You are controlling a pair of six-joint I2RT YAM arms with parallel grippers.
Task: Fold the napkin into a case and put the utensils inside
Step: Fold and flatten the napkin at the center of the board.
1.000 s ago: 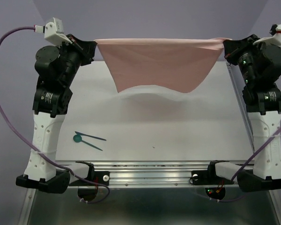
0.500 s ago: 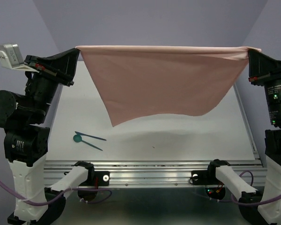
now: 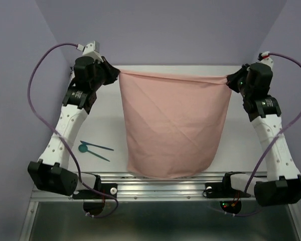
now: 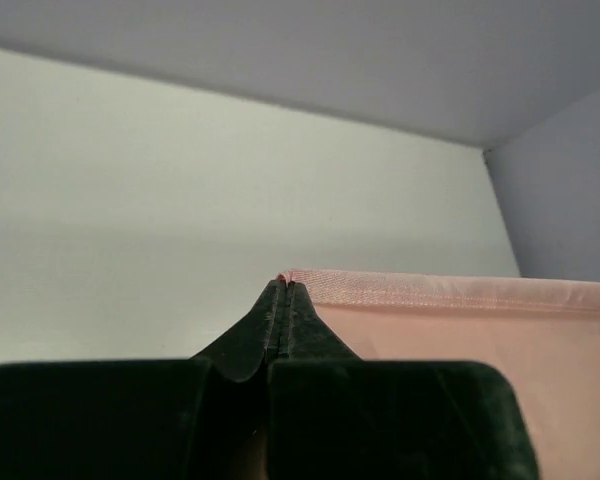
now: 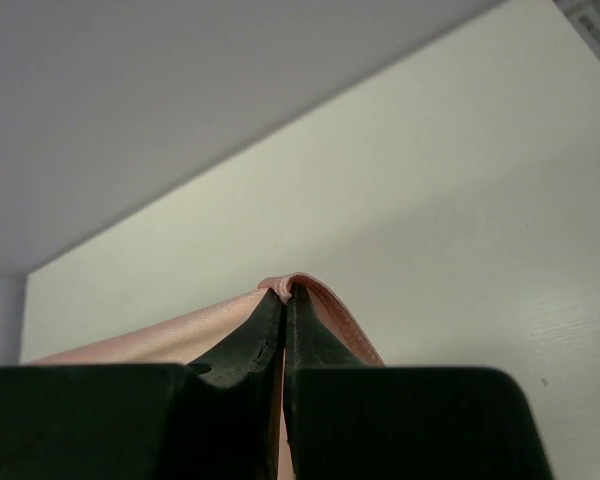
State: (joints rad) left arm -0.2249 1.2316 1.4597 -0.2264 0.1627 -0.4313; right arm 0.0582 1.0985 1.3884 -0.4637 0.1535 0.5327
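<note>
The salmon-pink napkin [image 3: 173,125] is stretched between my two grippers over the white table [image 3: 241,145], its far edge taut and its near edge reaching the table's front rail. My left gripper [image 3: 119,74] is shut on its far left corner; in the left wrist view the hem [image 4: 440,292] runs right from the pinched fingertips of the left gripper [image 4: 283,285]. My right gripper [image 3: 229,79] is shut on the far right corner, and the right wrist view shows the napkin's hem [image 5: 330,305] folded over the right gripper's tips [image 5: 286,292]. Teal-green utensils [image 3: 94,148] lie on the table at the near left.
Purple cables [image 3: 42,75] loop out from both wrists. A metal rail [image 3: 160,181] runs along the table's front edge, with the arm bases at each end. Lilac walls close in the back and sides.
Both arms have moved down, lowering the napkin, which still hangs from the grippers and now drapes toward the front rail. The utensils have not moved.
</note>
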